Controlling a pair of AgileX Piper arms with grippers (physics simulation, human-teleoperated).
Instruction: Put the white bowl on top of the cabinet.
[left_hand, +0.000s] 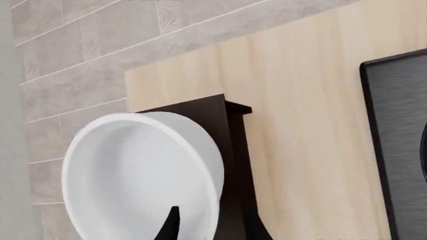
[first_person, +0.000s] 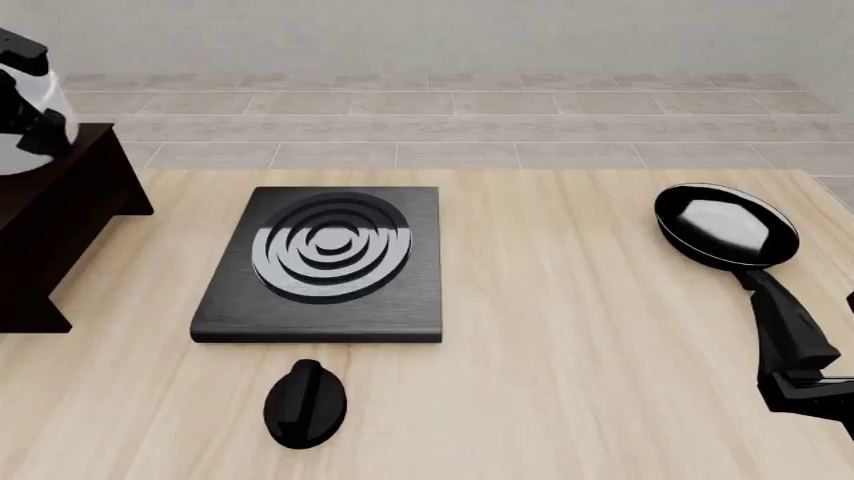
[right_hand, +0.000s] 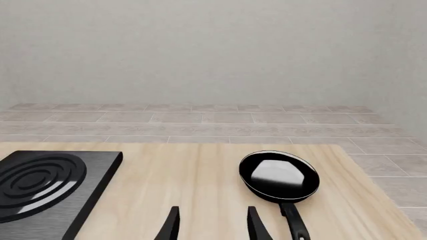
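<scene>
The white bowl (first_person: 16, 130) is at the far left of the front view, just above the flat top of the dark cabinet (first_person: 60, 215), partly cut off by the picture's edge. My left gripper (first_person: 30, 112) is open around its rim. In the left wrist view one finger (left_hand: 171, 225) lies inside the white bowl (left_hand: 133, 170) and the other is in plain view outside its wall, with the cabinet (left_hand: 235, 160) right beyond. My right gripper (right_hand: 212, 227) is open and holds nothing, low over the table near the front right.
A black stove plate (first_person: 327, 262) with rings lies mid-table, with a black knob (first_person: 306, 402) in front of it. A black frying pan (first_person: 725, 224) lies at the right, its handle reaching toward my right arm (first_person: 807, 392). A tiled floor lies beyond the table's edge.
</scene>
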